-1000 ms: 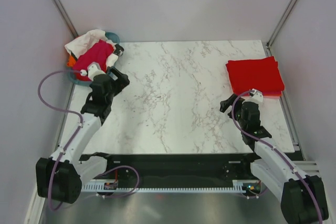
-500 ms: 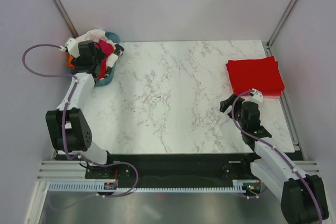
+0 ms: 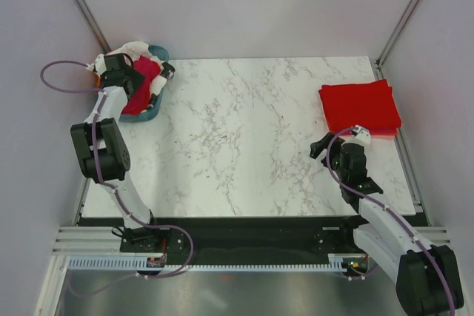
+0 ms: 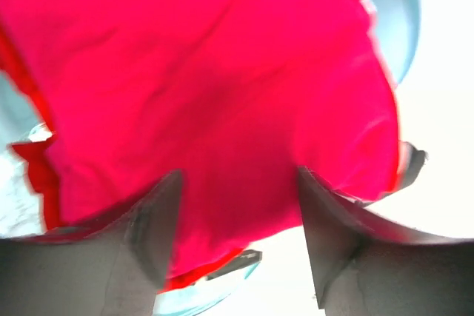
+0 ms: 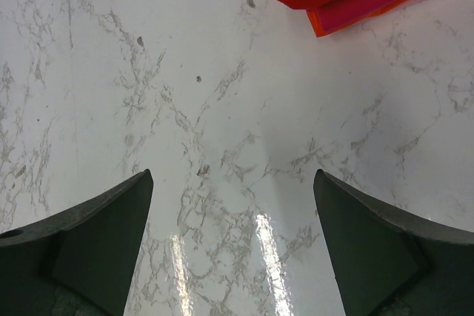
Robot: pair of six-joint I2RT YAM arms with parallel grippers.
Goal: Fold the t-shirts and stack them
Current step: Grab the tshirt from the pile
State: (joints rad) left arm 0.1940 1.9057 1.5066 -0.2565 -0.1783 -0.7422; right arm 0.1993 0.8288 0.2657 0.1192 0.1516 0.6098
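Only the left wrist view shows left gripper [image 4: 238,177] part-open astride the crimson-pink t-shirt [image 4: 207,57]; right gripper [image 5: 231,177] gapes empty.

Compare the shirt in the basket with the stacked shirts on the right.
The basket shirt is crumpled, crimson-pink; the stacked shirts are folded flat, topmost bright red. The left tool is at the basket shirt; the right tool is clear of the stacked shirts. Both plain cloth.

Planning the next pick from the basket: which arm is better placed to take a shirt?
Left. The left claw hovers open right over the crimson-pink shirt in the teal basket. The right claw hangs open above the marble table near the folded red stack, far away.
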